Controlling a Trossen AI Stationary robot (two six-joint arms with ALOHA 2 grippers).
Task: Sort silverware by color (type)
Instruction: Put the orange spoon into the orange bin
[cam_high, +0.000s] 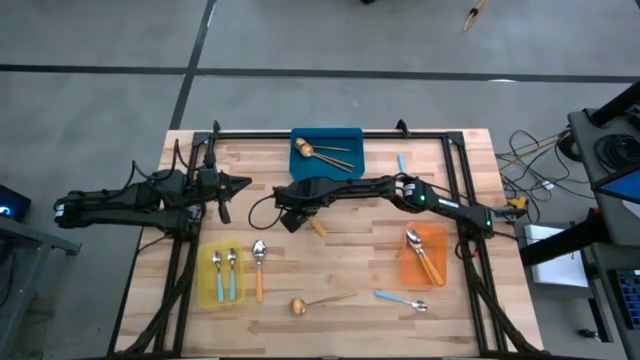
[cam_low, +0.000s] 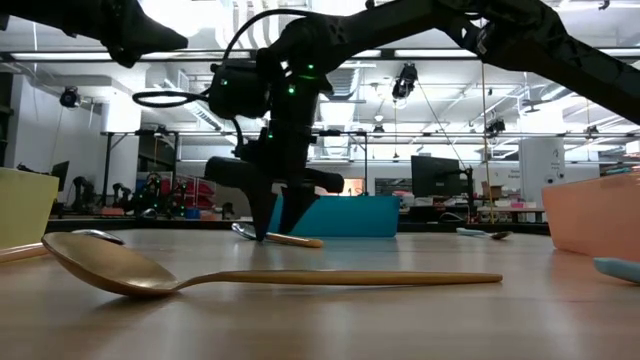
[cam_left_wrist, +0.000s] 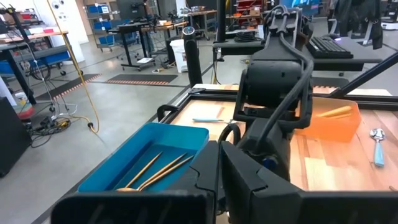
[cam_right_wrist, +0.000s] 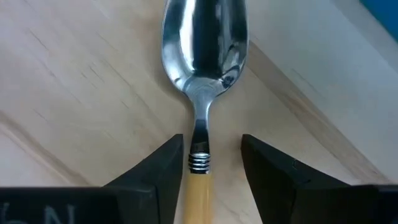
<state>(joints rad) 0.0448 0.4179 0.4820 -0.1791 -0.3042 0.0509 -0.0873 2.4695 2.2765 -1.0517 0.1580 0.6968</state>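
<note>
Here the right gripper (cam_right_wrist: 208, 177) stands low on the table, just in front of the blue bin (cam_high: 327, 147), its fingers spread either side of an orange-handled spoon (cam_right_wrist: 204, 68) without pinching it, apparently lined up for a lift. Only its wrist camera shows that gap; overhead, the arm hides the spoon's bowl. The left gripper (cam_high: 240, 184) waits shut, empty.

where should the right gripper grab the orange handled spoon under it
By the handle, just below the ringed neck, coming straight down. The spoon lies flat on the table, and the right gripper is open with a finger on each side of the thin handle.
</note>
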